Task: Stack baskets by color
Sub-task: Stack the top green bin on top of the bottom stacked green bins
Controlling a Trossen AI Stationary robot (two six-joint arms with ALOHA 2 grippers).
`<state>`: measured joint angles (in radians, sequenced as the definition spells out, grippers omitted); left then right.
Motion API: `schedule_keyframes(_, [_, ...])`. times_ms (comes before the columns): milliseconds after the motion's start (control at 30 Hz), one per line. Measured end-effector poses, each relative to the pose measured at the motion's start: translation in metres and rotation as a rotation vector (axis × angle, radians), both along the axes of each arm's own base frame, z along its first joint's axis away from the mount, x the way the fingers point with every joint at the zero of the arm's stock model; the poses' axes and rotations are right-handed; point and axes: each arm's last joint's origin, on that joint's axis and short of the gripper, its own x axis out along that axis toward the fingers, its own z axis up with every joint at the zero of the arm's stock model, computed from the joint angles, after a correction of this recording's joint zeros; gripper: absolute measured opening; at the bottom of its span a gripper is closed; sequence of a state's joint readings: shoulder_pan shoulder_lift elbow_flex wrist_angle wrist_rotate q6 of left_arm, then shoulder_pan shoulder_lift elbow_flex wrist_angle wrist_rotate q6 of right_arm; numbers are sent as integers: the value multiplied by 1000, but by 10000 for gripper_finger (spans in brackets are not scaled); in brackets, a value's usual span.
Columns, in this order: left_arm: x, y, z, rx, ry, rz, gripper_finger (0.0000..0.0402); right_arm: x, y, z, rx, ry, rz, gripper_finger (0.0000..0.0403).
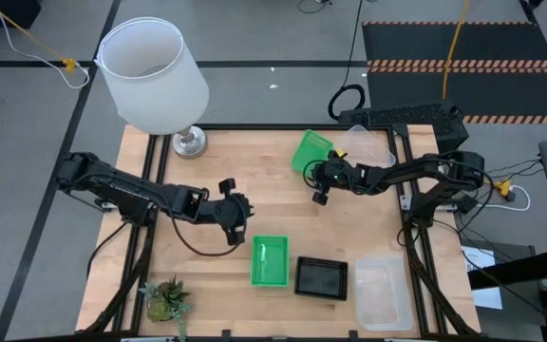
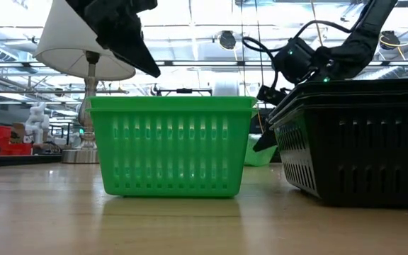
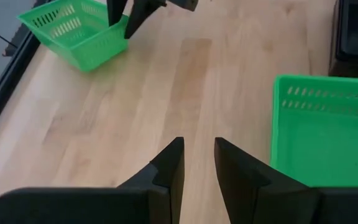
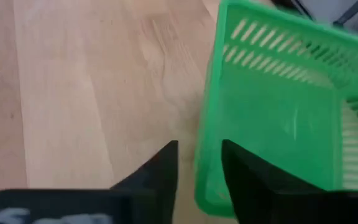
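1. Hovering over the far side of the bench (image 1: 245, 166), the right gripper (image 4: 199, 146) is set at the near wall of a tilted green basket (image 1: 310, 150); its jaws are seen apart by a slim gap, with the basket's edge lying in that gap but not visibly pinched
2. Just beside that basket, toward the right edge, a clear basket (image 1: 367, 144) is parked
3. Along the near edge, three more spots are taken: a second green basket (image 1: 270, 261), a black basket (image 1: 321, 276) and another clear basket (image 1: 383, 293), lined up side by side; how many are nested in each cannot be told
4. The left gripper (image 3: 197, 142) is held above bare wood between the two green baskets, jaws narrowly apart and nothing between them
5. Handling, as judged: the loose green basket is thin moulded plastic, so it should be treated as very light and slightly springy; the slotted walls may flex under a hard squeeze, and the smooth surface could slip or swing when lifted by one side
6. The best hold is judged to be the top rim of a short wall, one jaw inside and one outside, close to the middle so the basket hangs level
7. A corner grip is best avoided, since the basket would be expected to twist and catch on the rim of the green one it is meant to nest into
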<state>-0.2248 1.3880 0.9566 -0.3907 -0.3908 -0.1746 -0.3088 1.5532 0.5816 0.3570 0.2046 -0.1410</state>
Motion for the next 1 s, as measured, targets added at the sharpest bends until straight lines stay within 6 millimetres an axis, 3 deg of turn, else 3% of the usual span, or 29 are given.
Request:
schedule_keyframes(233, [4,0,4,16,-50,-21,90,2,1,1,14,-19,63,12])
schedule_keyframes(367, [7,-1,7,13,-94,-28,90,3,5,9,48,-61,95,20])
schedule_keyframes(633, [11,-2,13,33,-160,-55,90,7,35,56,39,-161,194,7])
schedule_keyframes(1000, [19,-4,25,72,-294,-98,95,-16,69,94,30,-251,227,6])
